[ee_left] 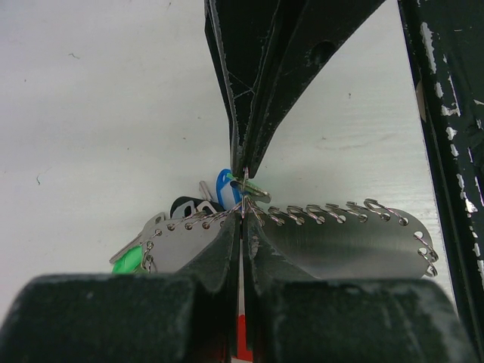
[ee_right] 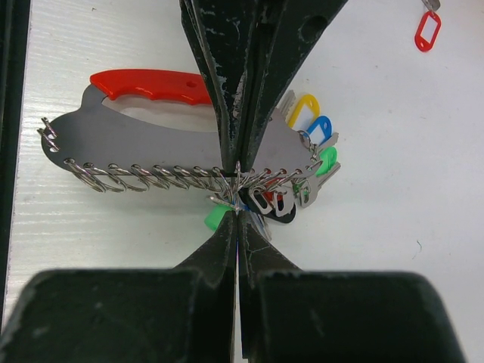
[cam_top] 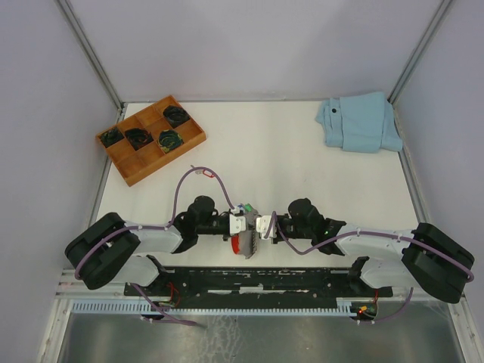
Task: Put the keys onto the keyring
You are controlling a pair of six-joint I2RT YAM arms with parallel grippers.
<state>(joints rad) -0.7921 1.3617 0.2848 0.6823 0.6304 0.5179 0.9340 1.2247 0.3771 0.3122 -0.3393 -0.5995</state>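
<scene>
The keyring (ee_right: 144, 136) (cam_top: 247, 243) is a flat metal plate with a red curved band (ee_right: 151, 85) and a row of small wire rings along its edge. It is held just above the table between both arms. My left gripper (ee_left: 242, 215) is shut on the plate's ringed edge. My right gripper (ee_right: 239, 210) meets it tip to tip, shut on a small metal loop with a green tag (ee_right: 215, 218) beside it. Yellow (ee_right: 302, 110), blue (ee_right: 319, 128) and green (ee_right: 327, 160) tags hang at the plate's end. A key with a red tag (ee_right: 427, 30) lies loose on the table.
A wooden tray (cam_top: 128, 162) with dark coiled items stands at the back left. A folded light-blue cloth (cam_top: 359, 122) lies at the back right. The black rail (cam_top: 249, 280) runs along the near edge, close under the grippers.
</scene>
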